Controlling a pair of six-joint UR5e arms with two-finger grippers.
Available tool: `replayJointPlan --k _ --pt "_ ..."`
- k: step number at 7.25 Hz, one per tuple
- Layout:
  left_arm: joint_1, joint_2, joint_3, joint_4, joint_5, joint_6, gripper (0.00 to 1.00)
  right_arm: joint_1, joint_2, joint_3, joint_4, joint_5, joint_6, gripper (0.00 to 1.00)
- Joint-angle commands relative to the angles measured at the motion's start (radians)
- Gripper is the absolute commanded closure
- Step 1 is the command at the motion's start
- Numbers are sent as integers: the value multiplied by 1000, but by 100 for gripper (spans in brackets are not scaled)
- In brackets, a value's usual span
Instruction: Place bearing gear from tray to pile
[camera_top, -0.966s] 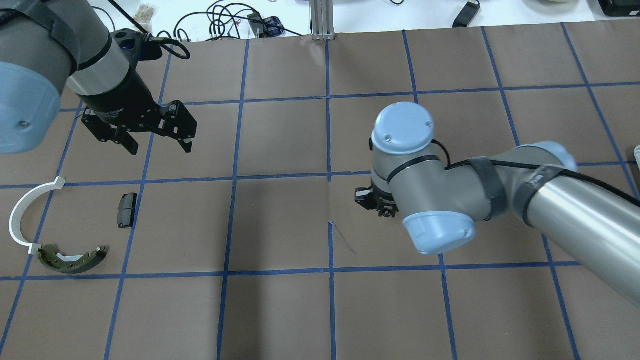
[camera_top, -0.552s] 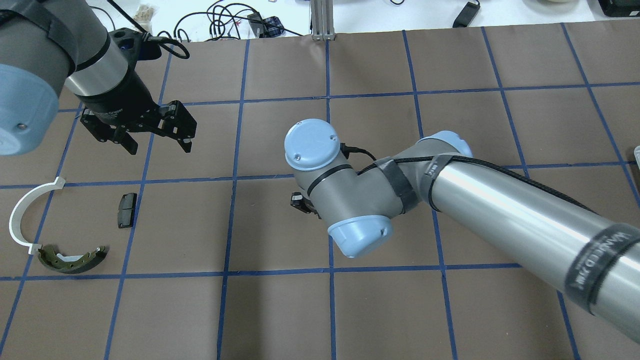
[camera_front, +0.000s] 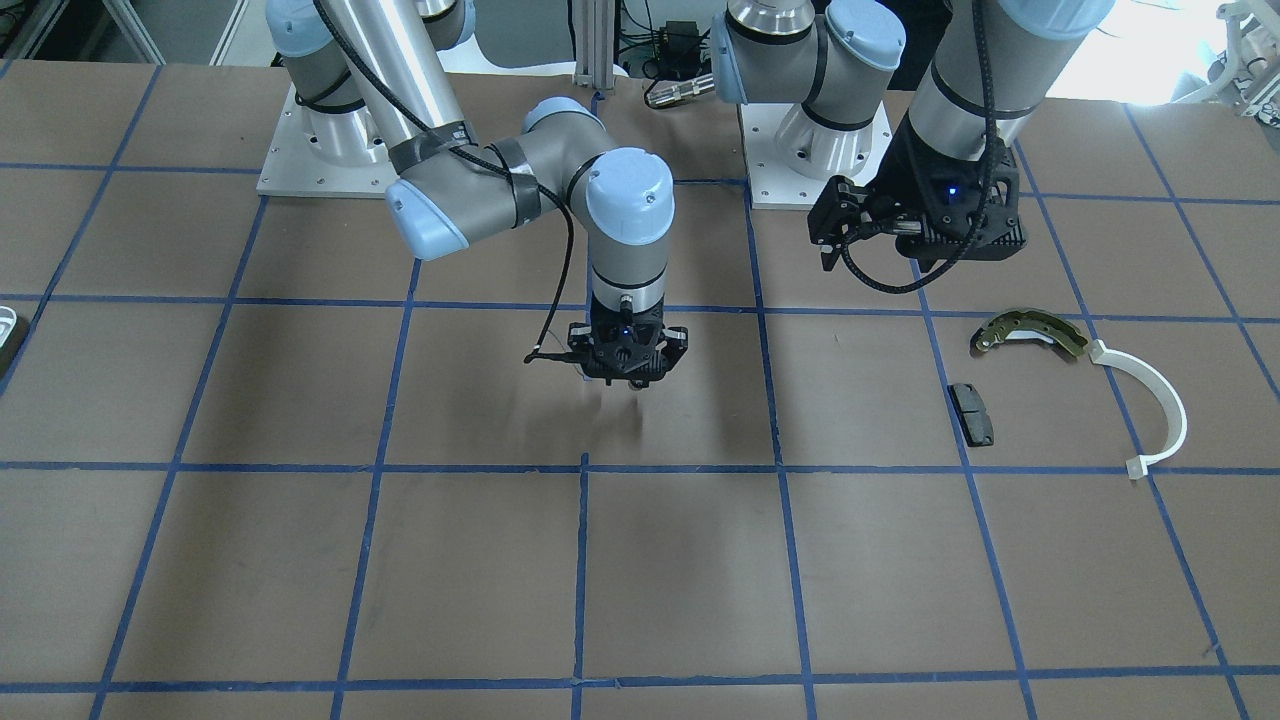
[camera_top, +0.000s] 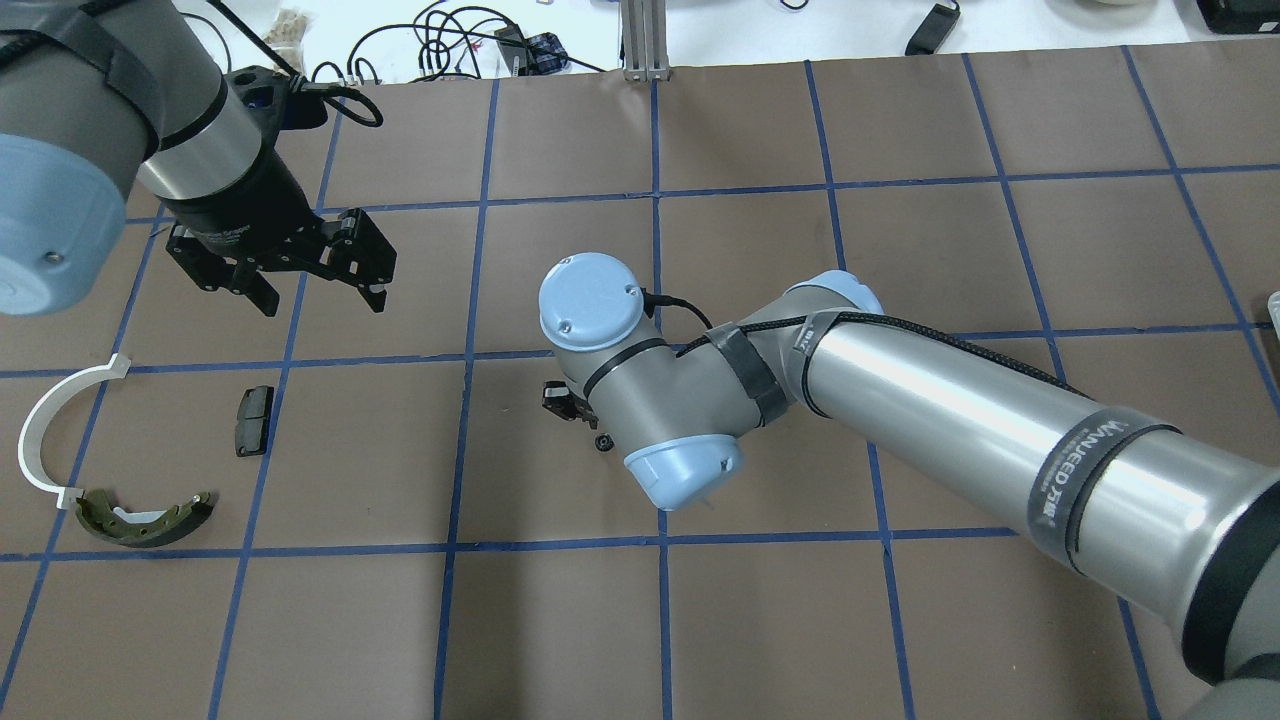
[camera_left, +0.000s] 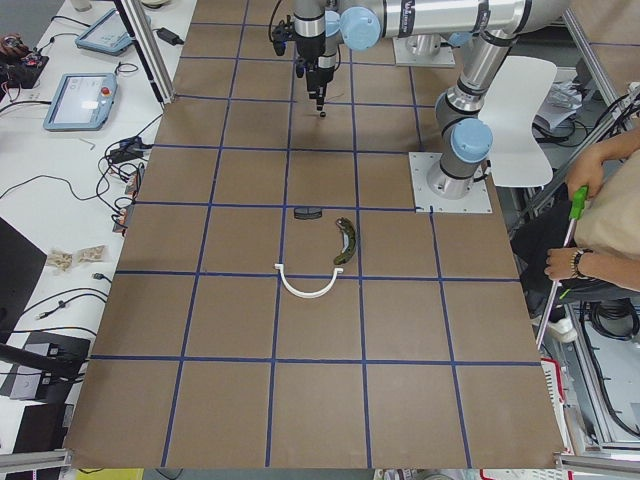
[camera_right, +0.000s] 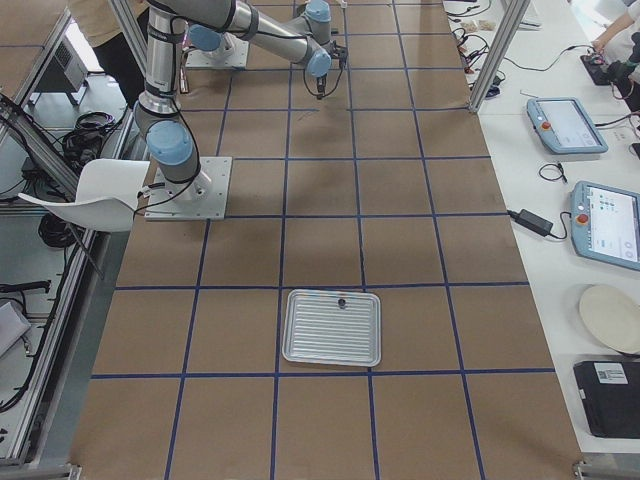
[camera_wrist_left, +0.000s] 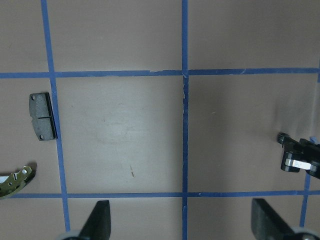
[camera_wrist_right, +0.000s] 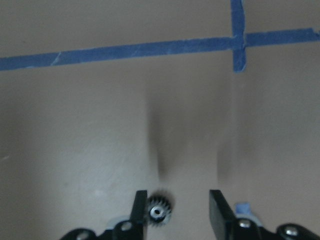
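Observation:
The bearing gear (camera_wrist_right: 159, 212), small, toothed and dark, lies against the inner side of one fingertip of my right gripper (camera_wrist_right: 177, 207). The jaws stand wider apart than the gear, so they do not clamp it. In the overhead view the gear (camera_top: 603, 441) shows just beside the right wrist, over the middle of the table. The pile lies far to the left: an olive brake shoe (camera_top: 145, 520), a white arc (camera_top: 40, 430) and a dark pad (camera_top: 253, 420). My left gripper (camera_top: 322, 298) is open and empty, above the table behind the pile.
The ribbed metal tray (camera_right: 332, 327) lies at the table's right end, with a small dark part (camera_right: 341, 301) near its rim. Blue tape lines grid the brown table. Cables and tablets lie beyond the far edge. A person sits beside the robot's base.
My right arm has swept left from right of centre to the middle of the table. The gear now shows beside its wrist. The left arm has barely moved.

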Motion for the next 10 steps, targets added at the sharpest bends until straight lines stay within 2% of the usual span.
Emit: replayJointPlan --k 1,2,3,4,6,8,10 --pt "3 3 -2 0 2 -10 0 -196 -68 13 66 10 -332 0" --pt "9 -19 -7 -7 3 -1 0 -322 -128 7 191 -9 -542 0" --pt "-1 -30 -14 5 -11 -24 0 -483 -172 7 256 -6 -710 0" --pt "-55 -46 -36 19 -24 -56 0 -645 -182 -2 275 -35 -969 0" --pt "-226 -114 -126 210 -25 -167 0 -910 -181 -34 268 -27 -1347 0" --pt "-303 -177 -282 508 -28 -185 0 -1090 -150 -75 258 5 -1695 0" --pt "-340 -231 -347 624 -121 -189 0 -1225 -103 -85 263 11 -1885 0"
